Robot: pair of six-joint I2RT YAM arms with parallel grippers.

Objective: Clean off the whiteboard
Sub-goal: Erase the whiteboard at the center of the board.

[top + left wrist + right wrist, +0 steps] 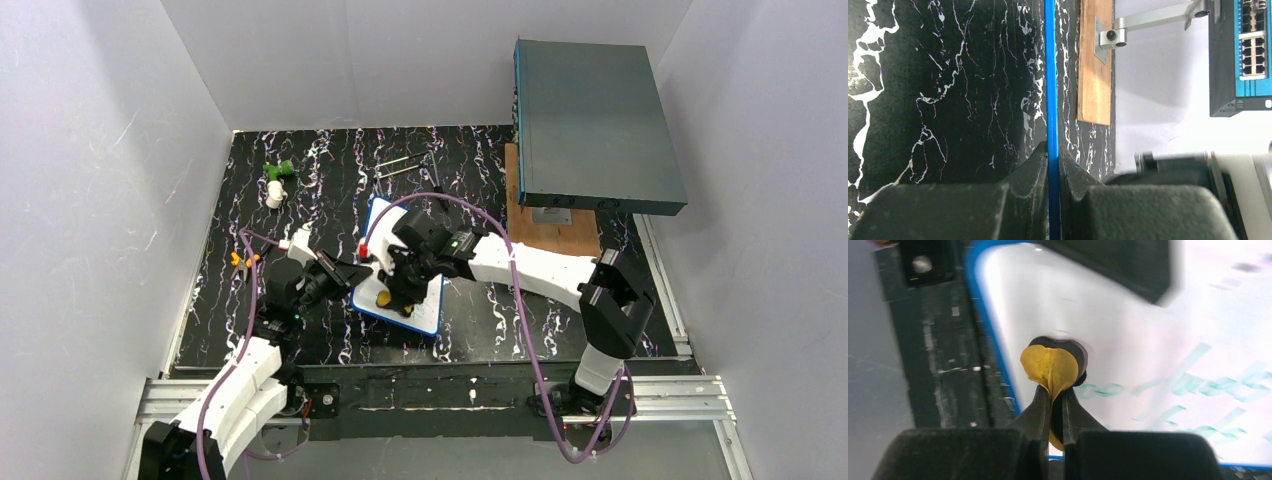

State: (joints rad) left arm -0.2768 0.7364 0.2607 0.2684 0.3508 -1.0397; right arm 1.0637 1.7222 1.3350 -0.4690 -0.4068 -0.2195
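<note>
Small rectangular whiteboard (428, 302), framed in blue with rounded corners, held up at a slant by the left gripper above the black marbled table (330, 190). Faint, streaky pale green handwriting (1198, 385) across part of the white surface. Blank and glossy toward one rounded corner.

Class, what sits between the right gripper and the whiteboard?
A yellow pad, pinched in the right gripper, lies over the whiteboard; the right wrist view shows it.
</note>
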